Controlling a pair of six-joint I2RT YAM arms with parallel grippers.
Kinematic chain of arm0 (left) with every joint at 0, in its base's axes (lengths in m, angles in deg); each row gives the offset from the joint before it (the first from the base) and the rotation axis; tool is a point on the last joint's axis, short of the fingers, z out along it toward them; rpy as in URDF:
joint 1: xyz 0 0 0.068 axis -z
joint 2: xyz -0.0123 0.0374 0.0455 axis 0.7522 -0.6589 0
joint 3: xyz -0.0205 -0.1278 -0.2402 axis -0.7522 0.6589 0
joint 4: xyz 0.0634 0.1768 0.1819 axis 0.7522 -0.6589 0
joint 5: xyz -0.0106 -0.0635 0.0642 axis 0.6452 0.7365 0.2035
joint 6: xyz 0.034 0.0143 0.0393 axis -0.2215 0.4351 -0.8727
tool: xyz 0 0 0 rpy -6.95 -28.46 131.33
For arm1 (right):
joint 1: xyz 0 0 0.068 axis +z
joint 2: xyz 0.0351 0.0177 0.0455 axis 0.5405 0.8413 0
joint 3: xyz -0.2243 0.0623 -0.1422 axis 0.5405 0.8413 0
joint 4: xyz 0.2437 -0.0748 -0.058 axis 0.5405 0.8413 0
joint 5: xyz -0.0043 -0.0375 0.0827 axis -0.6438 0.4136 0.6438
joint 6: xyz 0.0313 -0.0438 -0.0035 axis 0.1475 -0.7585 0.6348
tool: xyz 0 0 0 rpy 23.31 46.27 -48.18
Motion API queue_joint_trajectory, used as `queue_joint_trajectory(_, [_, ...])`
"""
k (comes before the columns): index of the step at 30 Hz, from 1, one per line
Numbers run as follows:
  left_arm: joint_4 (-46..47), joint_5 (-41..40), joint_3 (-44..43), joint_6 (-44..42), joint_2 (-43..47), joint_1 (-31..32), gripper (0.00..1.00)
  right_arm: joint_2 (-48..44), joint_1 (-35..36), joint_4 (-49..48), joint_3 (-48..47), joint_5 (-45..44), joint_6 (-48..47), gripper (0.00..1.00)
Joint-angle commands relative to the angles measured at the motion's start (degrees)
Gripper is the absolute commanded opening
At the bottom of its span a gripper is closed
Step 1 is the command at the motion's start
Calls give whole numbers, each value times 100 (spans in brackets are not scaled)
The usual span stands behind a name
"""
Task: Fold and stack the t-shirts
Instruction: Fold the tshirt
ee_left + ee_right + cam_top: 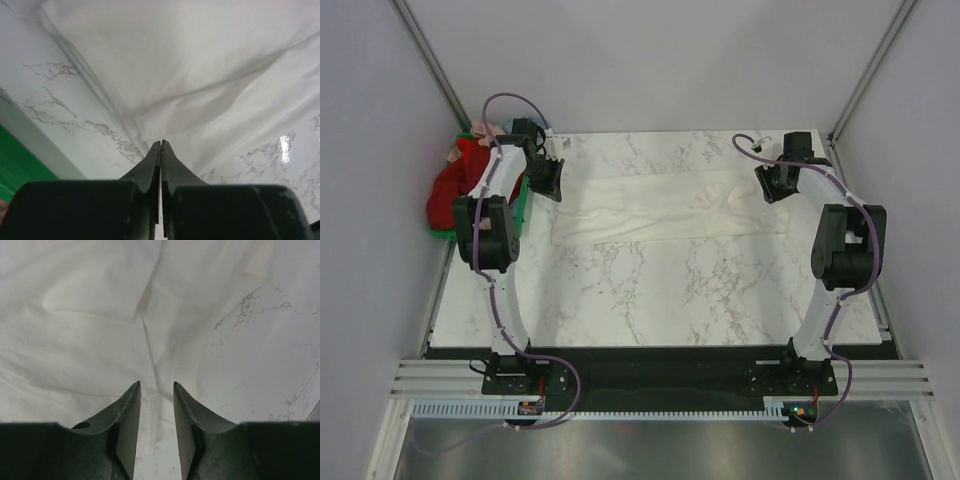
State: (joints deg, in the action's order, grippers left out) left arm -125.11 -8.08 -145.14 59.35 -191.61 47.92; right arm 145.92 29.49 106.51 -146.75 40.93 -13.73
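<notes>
A cream-white t-shirt (660, 205) lies spread across the far half of the marble table (650, 290), wrinkled and partly folded over. My left gripper (548, 180) hangs at the shirt's left end, beside the crate. In the left wrist view its jaws (161, 143) are pressed together, tips at the edge of the white cloth (175, 65); no cloth shows between them. My right gripper (772, 185) is over the shirt's right end. Its jaws (156, 385) stand open just above a hem of the shirt (90, 340), with nothing held. More t-shirts, red and pink (450, 190), are heaped at the far left.
A green plastic crate (520, 208) stands at the table's left edge under the red pile; its corner shows in the left wrist view (20, 167). Grey walls and metal frame posts (430, 60) close in the table at the back and sides.
</notes>
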Motion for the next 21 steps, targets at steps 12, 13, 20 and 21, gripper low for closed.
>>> queue_joint_trajectory(12, [-162,327,133,-134,-287,271,2,-275,-12,-71,-25,-101,-6,40])
queue_joint_trajectory(13, [-180,319,159,-143,-296,271,2,-275,-20,-71,-17,-127,-15,40])
queue_joint_trajectory(20, [-180,327,247,-125,-297,271,2,-249,-20,-80,-16,-145,-33,40])
queue_joint_trajectory(21, [-189,345,273,-117,-253,271,2,-249,-20,-80,-16,-145,-33,40])
